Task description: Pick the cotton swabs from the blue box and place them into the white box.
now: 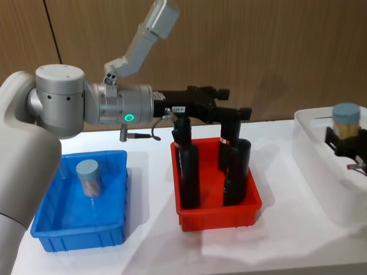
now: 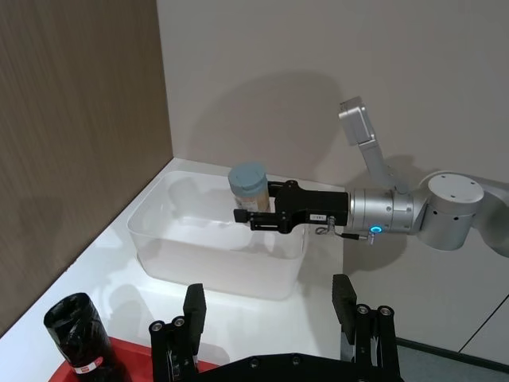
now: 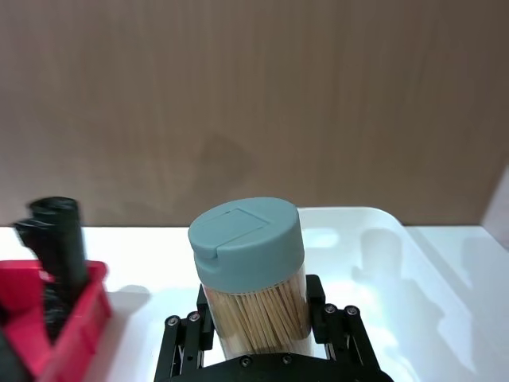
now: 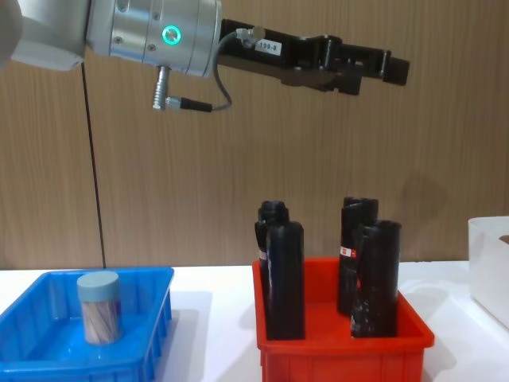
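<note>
Pale blue-grey lid topped the cotton swabs tub (image 3: 248, 318), which our right gripper (image 2: 258, 207) clamped upright over the white box (image 1: 312, 166) | 1 other tub (image 1: 89, 177) stood in the blue box (image 1: 49, 229) | left gripper (image 1: 232, 103) hung open above the red bin (image 1: 218, 220) | we judged: lower between the walls before releasing, keeping it level.

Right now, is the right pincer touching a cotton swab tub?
Touching. The right wrist view shows the right pincer clamped against both sides of the swab tub.
</note>
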